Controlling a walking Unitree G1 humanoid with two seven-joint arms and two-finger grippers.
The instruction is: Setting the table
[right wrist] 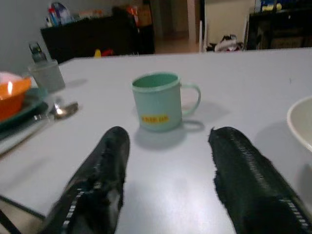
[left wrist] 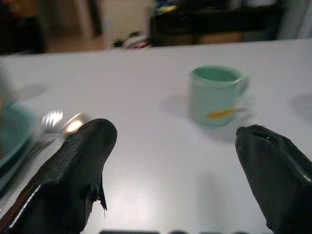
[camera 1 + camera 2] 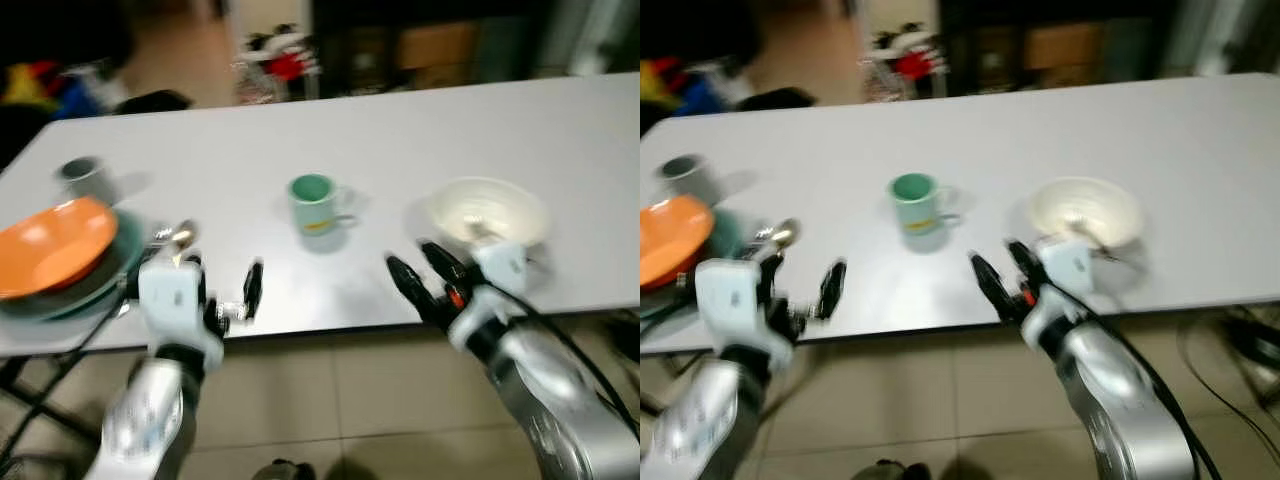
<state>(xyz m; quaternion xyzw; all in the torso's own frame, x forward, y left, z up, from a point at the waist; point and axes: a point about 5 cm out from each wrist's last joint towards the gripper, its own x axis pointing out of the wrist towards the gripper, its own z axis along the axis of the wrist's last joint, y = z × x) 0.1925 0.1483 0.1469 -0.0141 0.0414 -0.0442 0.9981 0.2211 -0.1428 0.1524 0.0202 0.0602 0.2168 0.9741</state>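
A green mug (image 3: 314, 203) stands mid-table on the white table (image 3: 400, 130). A cream bowl (image 3: 487, 212) with a utensil in it sits to its right. On the left, an orange bowl (image 3: 52, 244) rests on a teal plate (image 3: 112, 262), with a spoon (image 3: 177, 236) and fork (image 2: 50, 119) beside it and a grey cup (image 3: 84, 177) behind. My left gripper (image 3: 218, 292) hovers open over the table's front edge, right of the plate. My right gripper (image 3: 420, 268) is open, just left of the cream bowl, facing the mug (image 1: 158, 101).
The table's front edge (image 3: 330, 330) runs just under both grippers, with tiled floor (image 3: 350, 400) below. Dark furniture (image 3: 420, 45) and coloured clutter (image 3: 280, 55) stand beyond the far side. Cables (image 3: 1230, 350) hang at the lower right.
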